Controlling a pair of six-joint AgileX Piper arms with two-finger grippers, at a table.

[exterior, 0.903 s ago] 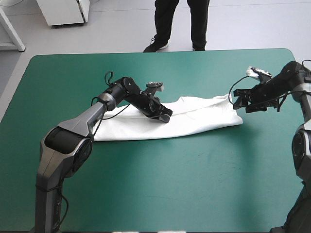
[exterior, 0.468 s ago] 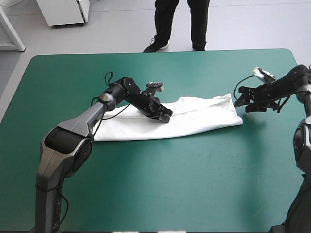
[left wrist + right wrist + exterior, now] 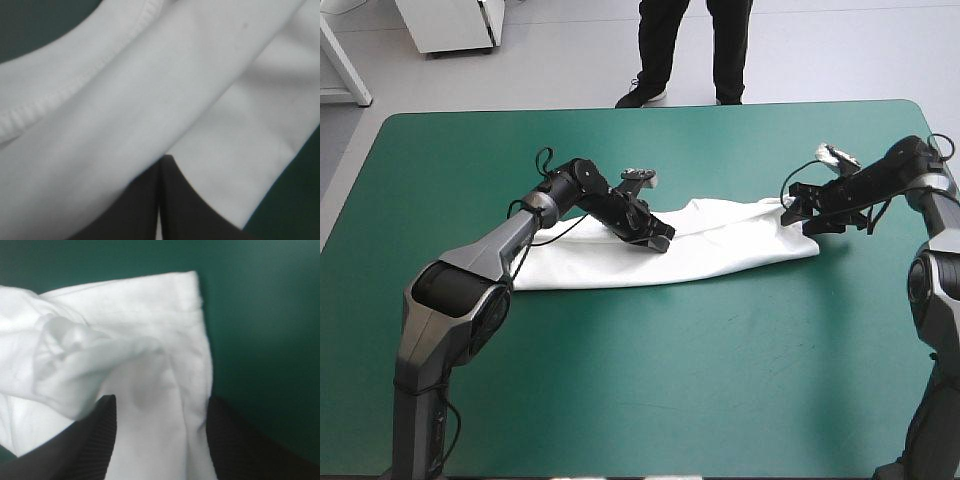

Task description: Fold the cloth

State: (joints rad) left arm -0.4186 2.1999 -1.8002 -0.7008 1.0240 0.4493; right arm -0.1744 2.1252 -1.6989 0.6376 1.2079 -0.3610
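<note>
The white T-shirt (image 3: 720, 250) lies as a long folded band across the middle of the teal-green table. My left gripper (image 3: 660, 238) rests low on the band's middle, near its far edge. In the left wrist view its black fingers meet in a pointed arch (image 3: 161, 162), all but shut, with T-shirt cloth (image 3: 150, 100) under and around them. My right gripper (image 3: 798, 210) is at the band's right end. It stands open (image 3: 160, 405), with the hemmed end of the T-shirt (image 3: 150, 315) and a rumpled fold lying between its fingers.
The teal-green cover (image 3: 670, 380) runs wide between the T-shirt and the table's near edge. A narrower strip of cover lies beyond the shirt toward the far edge. The table's right edge is close behind my right arm.
My right gripper first drew back to the right, off the shirt's end, then came left again over that end, open throughout. My left gripper and the shirt have not moved.
</note>
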